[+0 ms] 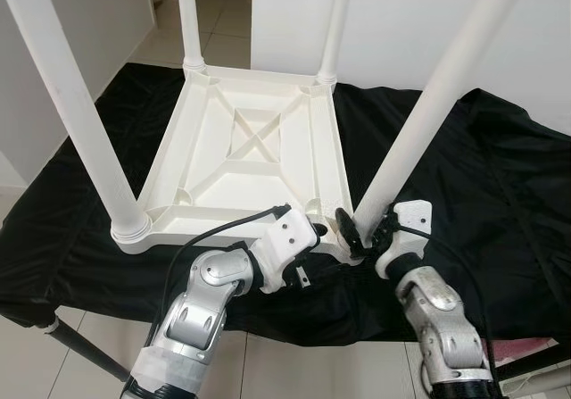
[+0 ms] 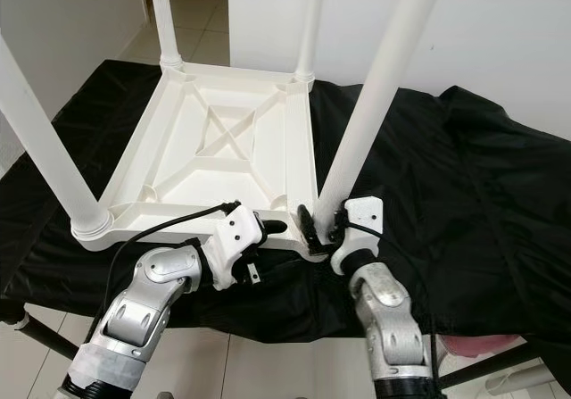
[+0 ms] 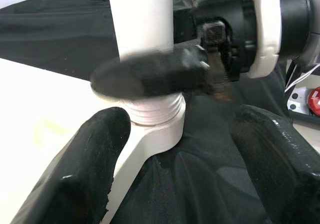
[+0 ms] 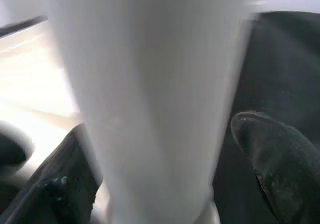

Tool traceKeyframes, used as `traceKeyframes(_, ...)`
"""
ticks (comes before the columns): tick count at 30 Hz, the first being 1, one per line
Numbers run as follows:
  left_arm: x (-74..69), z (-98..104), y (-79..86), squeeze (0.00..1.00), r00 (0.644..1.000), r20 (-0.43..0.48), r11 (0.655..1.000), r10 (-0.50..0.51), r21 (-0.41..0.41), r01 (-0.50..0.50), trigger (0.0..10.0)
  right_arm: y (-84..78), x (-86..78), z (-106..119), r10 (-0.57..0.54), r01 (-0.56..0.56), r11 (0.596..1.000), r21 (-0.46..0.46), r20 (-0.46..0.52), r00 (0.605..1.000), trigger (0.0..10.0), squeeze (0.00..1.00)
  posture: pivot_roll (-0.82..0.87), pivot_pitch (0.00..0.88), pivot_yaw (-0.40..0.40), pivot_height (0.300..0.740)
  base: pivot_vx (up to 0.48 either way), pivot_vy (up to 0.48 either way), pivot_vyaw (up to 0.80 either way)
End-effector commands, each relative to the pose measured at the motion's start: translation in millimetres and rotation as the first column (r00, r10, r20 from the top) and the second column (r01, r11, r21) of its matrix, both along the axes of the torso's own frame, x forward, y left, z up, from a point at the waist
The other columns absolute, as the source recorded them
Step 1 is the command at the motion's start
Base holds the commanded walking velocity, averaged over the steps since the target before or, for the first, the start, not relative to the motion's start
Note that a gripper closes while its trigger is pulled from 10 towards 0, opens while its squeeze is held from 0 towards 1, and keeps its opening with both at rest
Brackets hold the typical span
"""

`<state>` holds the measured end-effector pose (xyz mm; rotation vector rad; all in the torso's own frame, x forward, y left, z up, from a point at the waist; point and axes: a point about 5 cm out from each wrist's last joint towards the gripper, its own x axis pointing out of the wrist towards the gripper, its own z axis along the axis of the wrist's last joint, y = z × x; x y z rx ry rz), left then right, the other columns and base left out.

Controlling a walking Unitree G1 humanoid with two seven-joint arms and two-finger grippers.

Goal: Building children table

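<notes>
On the black cloth [image 1: 500, 194] the white tabletop [image 1: 250, 158] lies upside down, four legs standing up. The right gripper [image 1: 361, 229] straddles the base of the near-right leg [image 1: 419, 131], fingers around it. The left gripper [image 1: 312, 225] waits just beside, fingers apart.

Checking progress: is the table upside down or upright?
Upside down: the table lies top-down on the black cloth, legs pointing up.

Four upright legs [image 1: 426, 122] fence the open tabletop underside [image 1: 245, 149] between them.
</notes>
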<state>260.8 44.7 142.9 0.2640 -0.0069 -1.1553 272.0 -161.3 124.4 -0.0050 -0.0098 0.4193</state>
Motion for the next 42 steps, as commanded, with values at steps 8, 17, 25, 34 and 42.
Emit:
traceKeyframes(8,7.1,3,-2.3,0.0,0.993,0.038,0.994,0.112,-0.023,-0.111,10.0,-3.9,13.0,0,0.222,-0.222,0.973,-0.063,0.001,0.975,10.0,0.0,-0.02,0.0,-0.061,0.74,0.0,0.0,0.0)
traceKeyframes(17,9.8,5,0.4,0.0,0.991,0.049,0.992,0.128,-0.022,-0.128,10.0,-8.7,27.0,-7,0.269,-0.272,0.958,-0.092,-0.039,0.962,0.0,0.0,0.0,0.0,-0.076,0.74,0.0,0.0,0.0)
traceKeyframes(25,9.1,4,0.9,0.0,0.99,0.05,0.992,0.128,-0.02,-0.127,10.0,-10.9,28.1,-11,0.294,-0.296,0.952,-0.08,-0.039,0.955,3.4,0.0,0.0,0.0,-0.072,0.74,0.0,0.0,0.0)
traceKeyframes(34,9.7,2,1.8,0.0,0.991,0.053,0.993,0.12,-0.007,-0.12,10.0,-11.3,27.8,-10,0.253,-0.254,0.967,-0.034,-0.01,0.967,10.0,0.0,-0.01,0.0,-0.061,0.74,0.0,0.0,0.0)
traceKeyframes(42,7.2,0,1.7,0.0,0.993,0.045,0.994,0.109,0.0,-0.109,10.0,-9.6,25.1,-14,0.045,-0.045,0.999,0.006,-0.017,0.999,10.0,0.0,-0.02,0.0,-0.049,0.74,0.0,0.0,0.0)
